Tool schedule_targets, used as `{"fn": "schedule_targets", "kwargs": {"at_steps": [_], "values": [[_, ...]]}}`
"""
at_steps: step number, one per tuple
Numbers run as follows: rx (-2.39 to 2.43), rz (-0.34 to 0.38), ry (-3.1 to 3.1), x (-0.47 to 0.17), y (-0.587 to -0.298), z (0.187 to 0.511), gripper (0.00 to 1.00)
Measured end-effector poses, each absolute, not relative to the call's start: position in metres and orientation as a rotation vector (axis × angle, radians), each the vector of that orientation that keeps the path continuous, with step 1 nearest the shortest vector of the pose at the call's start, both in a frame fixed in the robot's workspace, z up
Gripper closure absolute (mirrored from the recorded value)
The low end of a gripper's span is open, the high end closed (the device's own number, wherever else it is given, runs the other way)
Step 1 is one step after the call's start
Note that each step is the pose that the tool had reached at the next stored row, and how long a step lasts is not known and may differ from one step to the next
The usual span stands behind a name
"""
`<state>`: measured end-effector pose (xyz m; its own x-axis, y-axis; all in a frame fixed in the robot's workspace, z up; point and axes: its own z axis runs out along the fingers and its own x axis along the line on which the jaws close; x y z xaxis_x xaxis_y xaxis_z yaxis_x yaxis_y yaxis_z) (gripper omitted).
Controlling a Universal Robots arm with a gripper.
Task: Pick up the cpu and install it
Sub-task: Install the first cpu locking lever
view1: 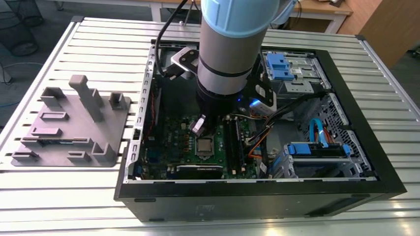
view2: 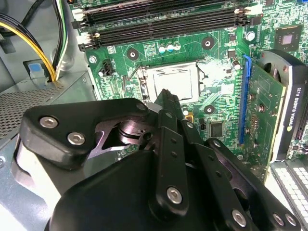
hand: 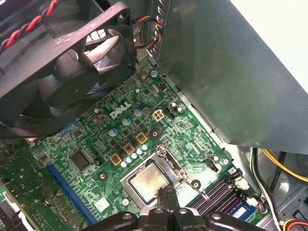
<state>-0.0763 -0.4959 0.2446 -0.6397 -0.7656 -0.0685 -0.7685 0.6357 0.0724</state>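
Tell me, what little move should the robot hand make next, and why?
Probably lift straight up a little. The chip already lies flat in its socket on the green board, and the gripper hangs just above its edge with nothing in it, fingers together. Rising straight would clear the memory slots beside it.

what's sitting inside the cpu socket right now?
The cpu lies flat in the socket frame on the motherboard, lid up, in both wrist views. The hand hovers just above it, fingertips together, covering its near edge. Anything beneath the chip is hidden.
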Motion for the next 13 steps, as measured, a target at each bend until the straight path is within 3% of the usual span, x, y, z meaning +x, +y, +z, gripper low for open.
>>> {"fn": "schedule_targets", "kwargs": {"at_steps": [13], "values": [[-1.319,0.147,2.813,-0.0768,-0.4959,0.2525,0.89]]}}
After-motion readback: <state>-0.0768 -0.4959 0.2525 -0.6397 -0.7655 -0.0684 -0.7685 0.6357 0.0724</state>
